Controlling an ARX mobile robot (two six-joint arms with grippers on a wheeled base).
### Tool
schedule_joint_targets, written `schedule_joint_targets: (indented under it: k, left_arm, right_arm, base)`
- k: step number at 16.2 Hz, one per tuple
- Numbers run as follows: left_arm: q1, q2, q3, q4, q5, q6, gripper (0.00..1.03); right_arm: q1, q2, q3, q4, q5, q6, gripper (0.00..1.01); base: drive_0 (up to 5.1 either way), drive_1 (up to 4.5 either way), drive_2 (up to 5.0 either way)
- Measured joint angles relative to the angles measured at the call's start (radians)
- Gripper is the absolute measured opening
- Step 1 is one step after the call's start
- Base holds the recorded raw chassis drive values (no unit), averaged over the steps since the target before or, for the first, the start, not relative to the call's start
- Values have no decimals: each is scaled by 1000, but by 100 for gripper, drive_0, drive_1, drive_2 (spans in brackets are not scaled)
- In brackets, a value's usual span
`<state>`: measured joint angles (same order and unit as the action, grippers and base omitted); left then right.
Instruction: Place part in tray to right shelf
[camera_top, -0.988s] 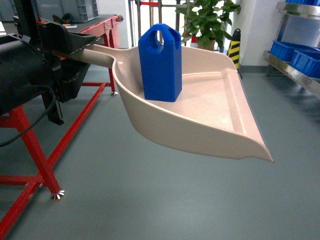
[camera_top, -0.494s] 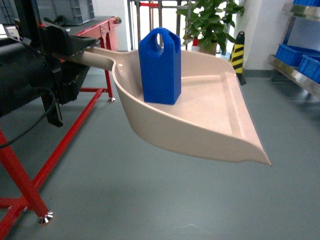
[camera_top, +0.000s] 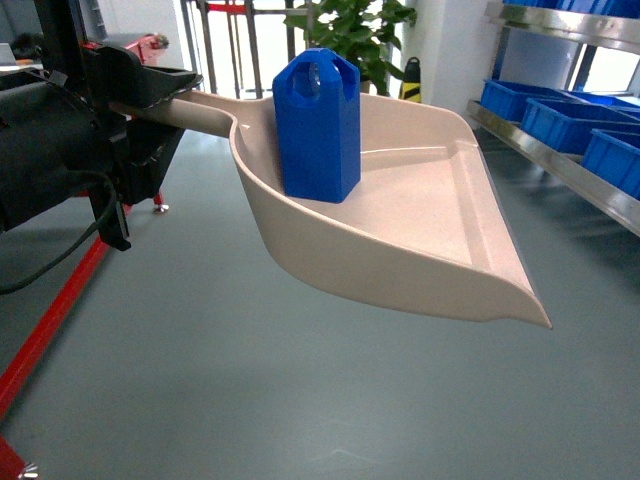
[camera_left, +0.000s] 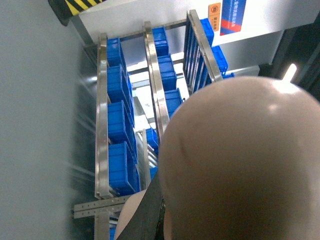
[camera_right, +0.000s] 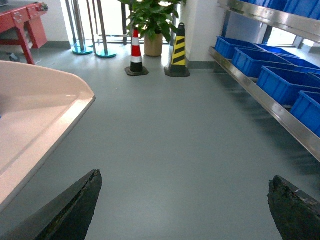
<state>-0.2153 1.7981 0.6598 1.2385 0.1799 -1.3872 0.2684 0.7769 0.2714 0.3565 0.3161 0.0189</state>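
Blue part (camera_top: 317, 125) upright in tray (camera_top: 430, 215) (left claw (camera_top: 150, 95) gripping handle)

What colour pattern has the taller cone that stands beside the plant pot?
The taller cone has yellow and black diagonal stripes. It shows best in the right wrist view.

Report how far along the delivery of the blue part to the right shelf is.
Done: the blue part stands upright inside the beige tray. In hand: the left gripper holds the tray by its handle, carrying it above the floor; the right gripper hangs open and empty. Left: the right shelf with its blue crates lies off to the right, not yet reached; the part must still go onto it.
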Motion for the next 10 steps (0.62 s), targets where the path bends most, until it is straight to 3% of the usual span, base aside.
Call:
schedule_joint_targets:
  k: [10]
  left_arm:
    - [1, 0, 0, 0, 0, 0, 16]
  right_arm:
    - [0, 0, 0, 0, 0, 0, 98]
  base:
    - [-2, 415, -419]
